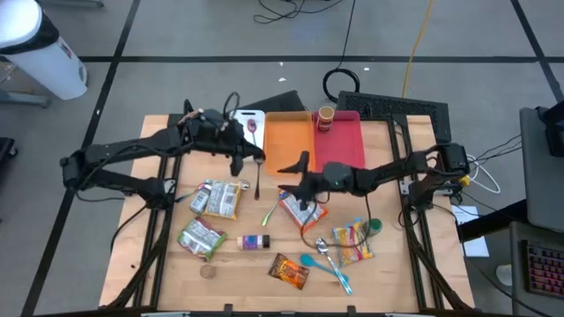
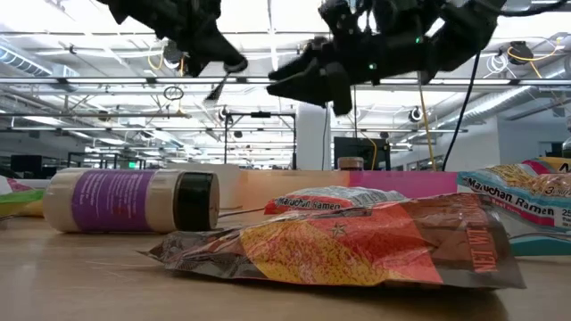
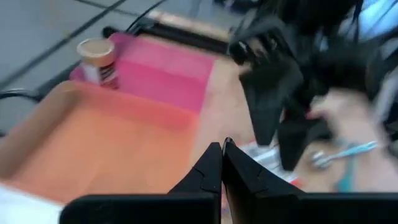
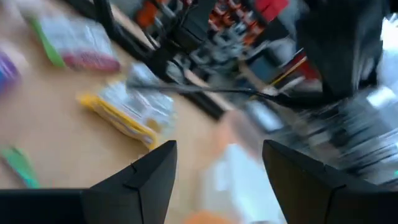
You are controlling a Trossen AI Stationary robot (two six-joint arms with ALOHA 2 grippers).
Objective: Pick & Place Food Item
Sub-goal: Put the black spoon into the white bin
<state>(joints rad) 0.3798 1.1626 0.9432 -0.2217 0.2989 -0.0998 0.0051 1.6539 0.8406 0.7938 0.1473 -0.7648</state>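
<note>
Food packets lie on the wooden table: a ramen packet [image 1: 300,210] at the middle, two more [image 1: 218,198] [image 1: 201,236] to its left, another ramen packet [image 1: 352,239] and a brown snack bag [image 1: 289,270] near the front. A brown-lidded cup [image 1: 325,117] [image 3: 98,59] stands in the pink tray [image 1: 348,145]. My left gripper [image 1: 238,165] [image 3: 222,152] hangs shut above the table beside the orange tray [image 1: 286,145], a spoon between its fingers. My right gripper [image 1: 291,176] [image 4: 221,155] stands open, raised over the middle ramen packet, empty.
A white cutting board [image 1: 249,119] with a spoon lies left of the orange tray. A purple-labelled bottle [image 1: 254,241] [image 2: 134,201] lies on its side near the front. Blue spoons [image 1: 326,262] rest beside the ramen packet near the front. The two grippers are close together over the table's middle.
</note>
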